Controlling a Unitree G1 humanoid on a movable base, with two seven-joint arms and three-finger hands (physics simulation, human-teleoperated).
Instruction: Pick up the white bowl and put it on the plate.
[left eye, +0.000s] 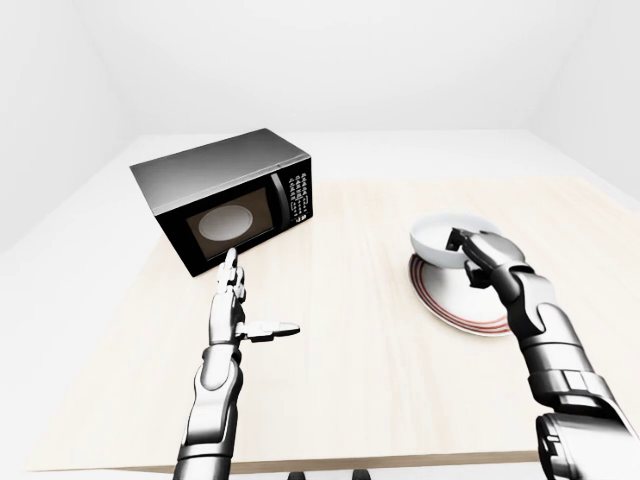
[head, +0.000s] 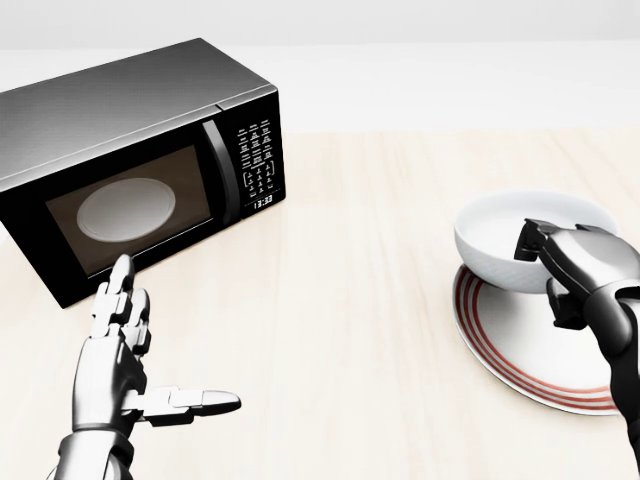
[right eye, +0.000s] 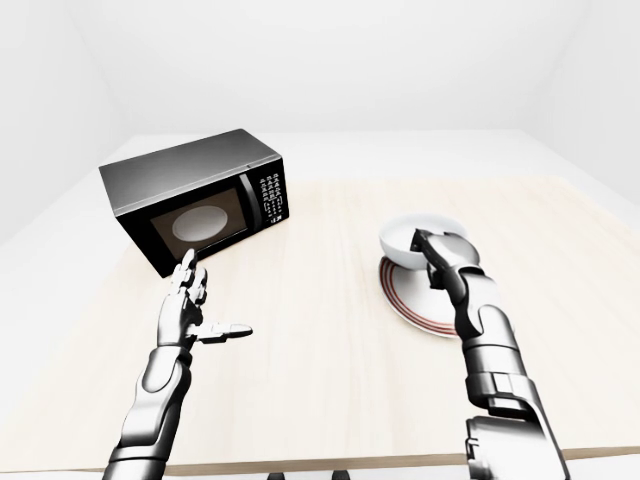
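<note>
The white bowl (head: 505, 240) is at the right of the head view, over the upper left part of the white plate with red rings (head: 520, 355). My right hand (head: 553, 262) is shut on the bowl's near rim, fingers hooked over the edge. I cannot tell whether the bowl rests on the plate or is held just above it. My left hand (head: 140, 360) is open and empty at the lower left, fingers straight, thumb out to the right, below the microwave.
A black microwave (head: 130, 160) with its door shut stands on the light wooden table (head: 350, 300) at the upper left. The table's near edge (left eye: 300, 462) shows at the bottom of the left-eye view. White floor and walls lie beyond.
</note>
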